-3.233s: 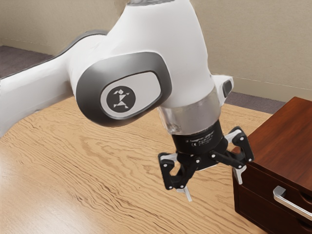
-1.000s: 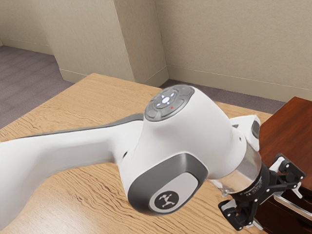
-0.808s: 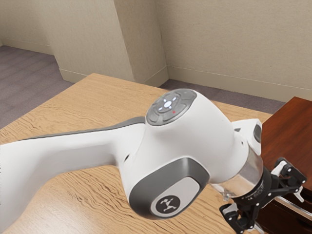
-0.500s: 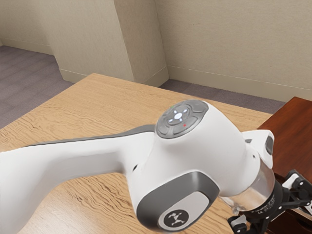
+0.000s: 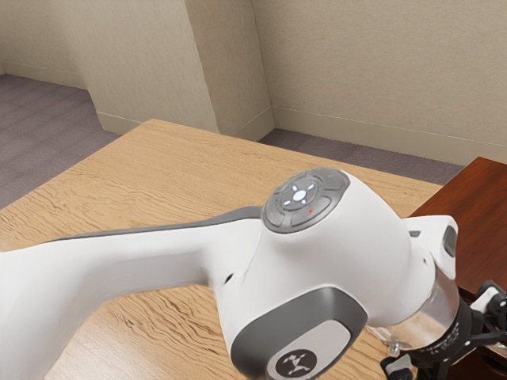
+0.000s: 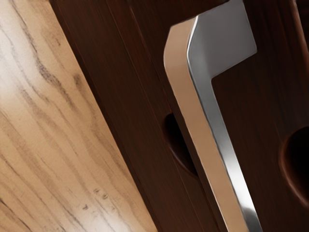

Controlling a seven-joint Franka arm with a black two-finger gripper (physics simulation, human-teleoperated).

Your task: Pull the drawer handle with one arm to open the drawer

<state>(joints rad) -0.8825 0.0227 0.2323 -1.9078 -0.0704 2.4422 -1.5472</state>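
- Beige walls and grey carpet surround the wooden table [image 5: 158, 182].
- Dark wooden cabinet [image 5: 467, 214] stands at the exterior view's right.
- Gripper [image 5: 467, 352] sits low at the cabinet front; I cannot tell whether it is open or closed.
- Wrist view: silver drawer handle [image 6: 205, 130] is close ahead, mounted on the drawer front [image 6: 130, 96].

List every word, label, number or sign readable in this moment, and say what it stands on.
No readable words or numbers.
White figure-like logo, no letters: on the grey joint cap of the arm.
Small red dot beside a lit white centre: on the grey button pad.
Pale print on the black collar at the wrist: too small to read.
On the drawer handle and drawer front: none.
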